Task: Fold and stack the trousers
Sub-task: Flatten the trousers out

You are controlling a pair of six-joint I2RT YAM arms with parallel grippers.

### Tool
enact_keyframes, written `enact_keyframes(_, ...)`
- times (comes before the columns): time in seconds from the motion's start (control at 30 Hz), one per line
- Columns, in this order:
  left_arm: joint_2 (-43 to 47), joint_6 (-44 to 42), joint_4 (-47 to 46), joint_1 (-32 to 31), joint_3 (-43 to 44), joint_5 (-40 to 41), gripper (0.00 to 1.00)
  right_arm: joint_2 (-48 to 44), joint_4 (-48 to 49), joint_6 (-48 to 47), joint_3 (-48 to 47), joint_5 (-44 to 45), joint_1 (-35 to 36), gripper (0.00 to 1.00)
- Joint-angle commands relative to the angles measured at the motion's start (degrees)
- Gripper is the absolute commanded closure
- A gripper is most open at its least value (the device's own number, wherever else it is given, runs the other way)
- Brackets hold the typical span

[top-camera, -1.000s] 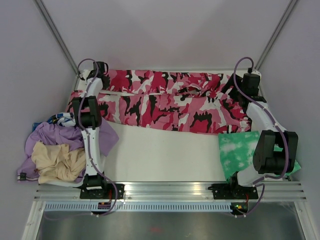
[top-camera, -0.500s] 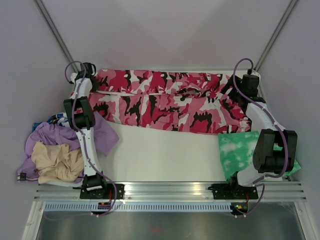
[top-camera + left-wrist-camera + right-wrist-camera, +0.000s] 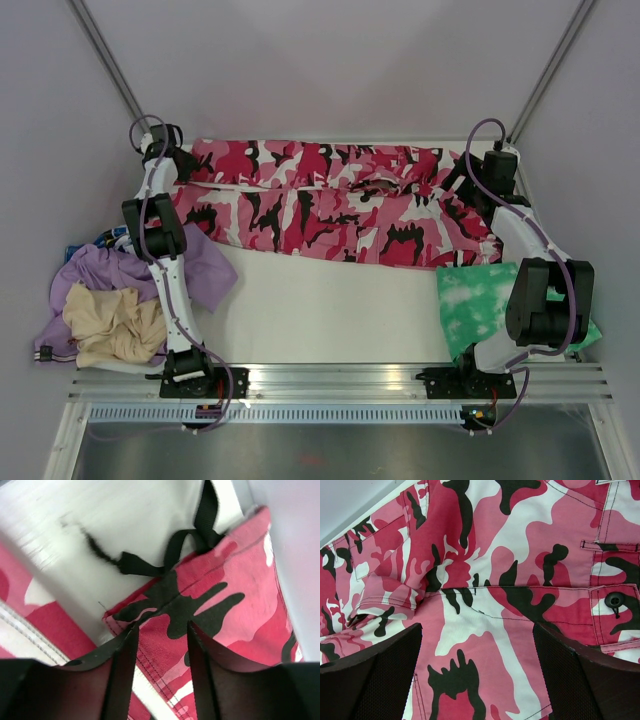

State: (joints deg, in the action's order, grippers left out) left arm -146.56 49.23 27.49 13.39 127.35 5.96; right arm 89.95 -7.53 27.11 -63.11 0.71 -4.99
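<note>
The camouflage trousers lie spread lengthwise along the back of the table, legs side by side. My left gripper is at their far left end by the back corner. In the left wrist view its fingers stand apart over the leg hem, cloth showing in the gap, not pinched. A black strap trails from the hem. My right gripper hovers wide open over the waist end; its wrist view shows the trousers and a pocket button below it.
A lilac garment and a beige one are heaped at the left edge beside the left arm. A green-and-white tie-dye garment lies at the right under the right arm. Walls close in behind the trousers.
The left gripper carried the leg end leftward to the back left corner, straightening the trousers, then its jaws parted. The right arm stayed still.
</note>
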Motion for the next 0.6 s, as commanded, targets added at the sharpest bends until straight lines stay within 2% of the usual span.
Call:
enact_keyframes(0.0, 3.6, -12.5, -4.1, 1.7, -2.4, -1.4, 0.48, -0.8, 0.8, 1.1, 0.1, -0.5, 0.0, 0.02)
enact_keyframes(0.03, 4.4, -15.7, -5.7, 1.7, -3.3, -2.4, 0.46, -0.7, 1.0, 1.2, 0.2, -0.4, 0.0, 0.02)
enact_keyframes(0.17, 6.9, -22.7, -9.6, 1.7, -5.0, -4.5, 0.45, -0.7, 1.1, 1.3, 0.3, -1.9, 0.0, 0.02)
enact_keyframes(0.43, 9.7, -35.4, -13.1, 1.8, -6.8, -2.5, 0.45, -0.9, 1.2, 1.1, 1.0, -1.9, 0.0, 0.02)
enact_keyframes(0.57, 8.4, -39.5, -13.9, 1.8, -6.6, -7.0, 0.45, -0.8, 1.2, 1.0, 1.1, -1.9, 0.1, 0.02)
